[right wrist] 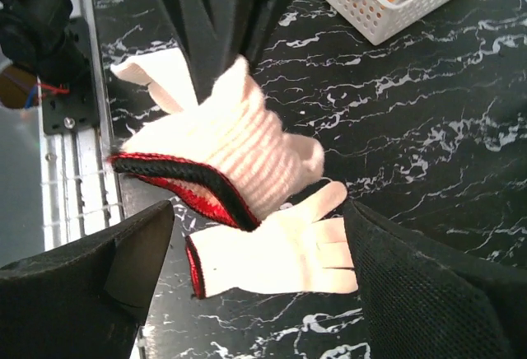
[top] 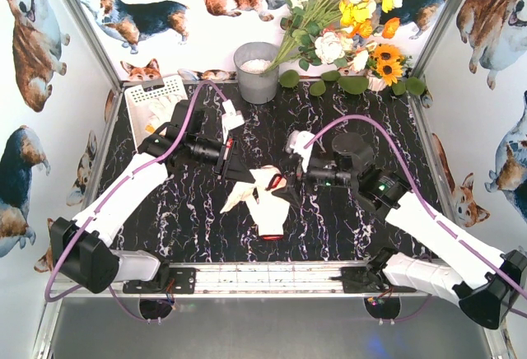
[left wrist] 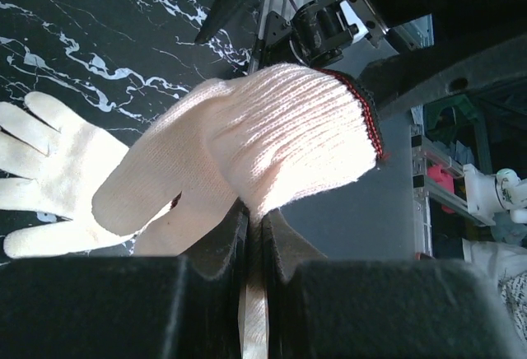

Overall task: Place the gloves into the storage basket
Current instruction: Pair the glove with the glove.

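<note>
My left gripper (top: 245, 175) is shut on a white glove with a red-and-black cuff (top: 268, 184) and holds it above the table's middle. In the left wrist view the jaws (left wrist: 257, 229) pinch the glove's fabric (left wrist: 280, 128). A second white glove with a red cuff (top: 268, 217) lies flat on the table just below it; it also shows in the right wrist view (right wrist: 280, 252). My right gripper (top: 291, 179) is open and empty beside the held glove (right wrist: 222, 141), hovering over the flat one (right wrist: 262, 272). The white storage basket (top: 169, 89) stands at the back left with gloves inside.
A grey metal bucket (top: 257, 72) stands at the back centre, next to a bunch of flowers (top: 346, 13) at the back right. The basket's lattice wall (right wrist: 387, 15) shows at the top of the right wrist view. Corgi-printed walls enclose the table.
</note>
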Controlling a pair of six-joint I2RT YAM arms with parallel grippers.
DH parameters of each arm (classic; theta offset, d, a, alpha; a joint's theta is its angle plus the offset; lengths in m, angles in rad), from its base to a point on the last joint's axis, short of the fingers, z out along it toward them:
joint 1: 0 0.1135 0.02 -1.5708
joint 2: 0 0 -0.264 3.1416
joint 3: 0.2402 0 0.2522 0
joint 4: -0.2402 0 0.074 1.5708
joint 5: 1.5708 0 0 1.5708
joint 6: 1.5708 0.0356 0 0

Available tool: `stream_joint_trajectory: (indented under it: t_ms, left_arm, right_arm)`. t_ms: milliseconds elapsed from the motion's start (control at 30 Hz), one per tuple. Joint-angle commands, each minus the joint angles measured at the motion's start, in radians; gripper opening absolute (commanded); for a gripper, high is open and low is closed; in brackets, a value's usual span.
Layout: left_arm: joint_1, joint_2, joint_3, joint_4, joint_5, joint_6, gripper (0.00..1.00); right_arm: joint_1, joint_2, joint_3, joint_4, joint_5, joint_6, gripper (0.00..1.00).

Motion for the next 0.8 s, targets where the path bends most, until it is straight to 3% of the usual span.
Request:
stream_joint_trajectory:
  t_ms: [0,567,767]
  left_arm:
    - [0.010,-0.010,-0.001,-0.008,0.032,0.002,0.00]
    - [0.009,0.020,0.009,0.007,0.031,-0.009,0.00]
    - [0.008,0.020,0.011,-0.019,0.070,0.003,0.00]
  right_arm:
    - [0.060,0.024,0.103,-0.046,0.036,-0.192,0.88]
    - [0.259,0.101,0.253,-0.271,0.165,-0.383,0.89]
    - [0.297,0.113,0.209,-0.182,0.334,-0.454,0.86]
